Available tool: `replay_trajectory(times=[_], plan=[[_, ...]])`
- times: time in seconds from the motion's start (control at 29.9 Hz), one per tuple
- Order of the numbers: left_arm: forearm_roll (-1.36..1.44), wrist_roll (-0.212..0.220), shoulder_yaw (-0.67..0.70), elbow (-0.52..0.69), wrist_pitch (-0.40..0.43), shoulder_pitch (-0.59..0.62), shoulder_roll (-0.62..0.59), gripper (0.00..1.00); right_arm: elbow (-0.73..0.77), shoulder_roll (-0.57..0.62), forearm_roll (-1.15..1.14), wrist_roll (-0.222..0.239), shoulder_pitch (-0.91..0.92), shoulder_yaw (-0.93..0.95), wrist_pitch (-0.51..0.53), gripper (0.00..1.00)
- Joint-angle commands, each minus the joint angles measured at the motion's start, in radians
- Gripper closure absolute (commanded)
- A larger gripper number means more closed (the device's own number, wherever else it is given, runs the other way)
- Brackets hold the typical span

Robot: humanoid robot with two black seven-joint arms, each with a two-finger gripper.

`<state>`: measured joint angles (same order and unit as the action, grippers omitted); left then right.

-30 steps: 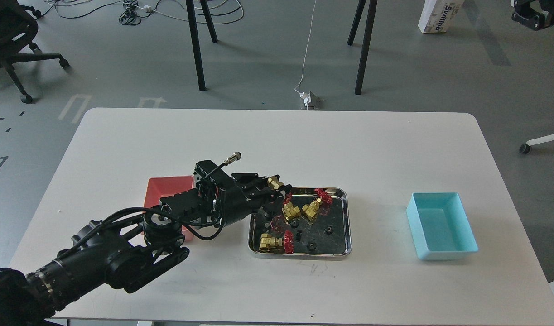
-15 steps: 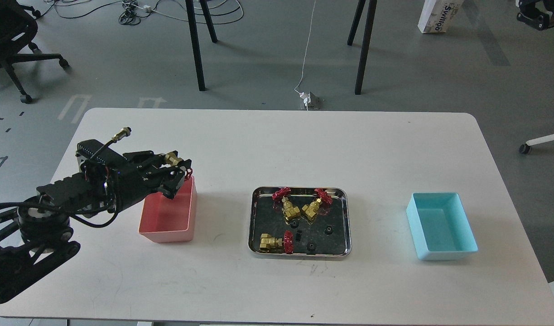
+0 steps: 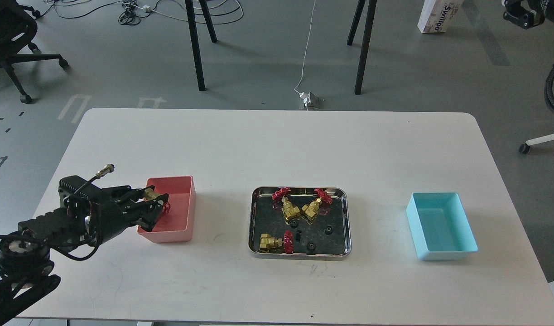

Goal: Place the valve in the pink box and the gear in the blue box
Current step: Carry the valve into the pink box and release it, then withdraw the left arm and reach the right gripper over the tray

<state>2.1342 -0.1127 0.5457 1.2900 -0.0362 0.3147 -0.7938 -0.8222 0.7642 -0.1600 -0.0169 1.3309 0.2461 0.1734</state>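
Note:
My left gripper [image 3: 156,206] is shut on a brass valve [image 3: 152,196] with a red handwheel and holds it over the left part of the pink box [image 3: 184,217]. Three more valves lie in the steel tray [image 3: 299,252]: two near its back [image 3: 289,209] [image 3: 314,206] and one at the front left [image 3: 272,242]. Several tiny black gears [image 3: 310,246] lie among them. The blue box [image 3: 440,226] stands at the right, nothing in it. My right gripper is out of view.
The white table [image 3: 277,145] carries the pink box at left, tray in the middle and blue box at right. Chair and table legs [image 3: 195,45] stand on the floor beyond the far edge.
My left arm has carried the valve from the tray leftward to the pink box, then lowered it over the box's left part. Three valves have stayed in the tray.

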Motion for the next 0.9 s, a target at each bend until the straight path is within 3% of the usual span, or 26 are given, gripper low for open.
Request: replay_trajectory(times=[0.0, 0.17, 0.27, 0.47, 0.67, 0.87], plan=[[0.000, -0.010, -0.003, -0.012, 0.001, -0.002, 0.002, 0.25, 0.000, -0.011, -0.010, 0.000, 0.001, 0.001, 0.000, 0.01], [-0.020, -0.010, 0.032, -0.012, -0.002, 0.015, 0.008, 0.13, -0.008, -0.023, -0.047, -0.001, -0.002, -0.001, 0.012, 0.01], [-0.118, -0.010, 0.149, -0.012, 0.007, 0.056, 0.011, 0.12, -0.034, -0.040, -0.183, -0.003, -0.003, -0.001, 0.020, 0.01], [-0.569, -0.010, 0.243, -0.014, 0.027, 0.289, 0.002, 0.12, -0.245, -0.111, -0.528, -0.003, -0.006, -0.027, 0.112, 0.01], [-0.842, -0.008, 0.276, -0.012, 0.028, 0.469, -0.031, 0.12, -0.411, -0.183, -0.651, -0.049, 0.123, -0.374, 0.159, 0.01], [-0.968, 0.001, 0.284, -0.046, 0.078, 0.619, -0.032, 0.11, -0.499, -0.337, -0.863, -0.116, 0.223, -0.706, 0.236, 0.01]])
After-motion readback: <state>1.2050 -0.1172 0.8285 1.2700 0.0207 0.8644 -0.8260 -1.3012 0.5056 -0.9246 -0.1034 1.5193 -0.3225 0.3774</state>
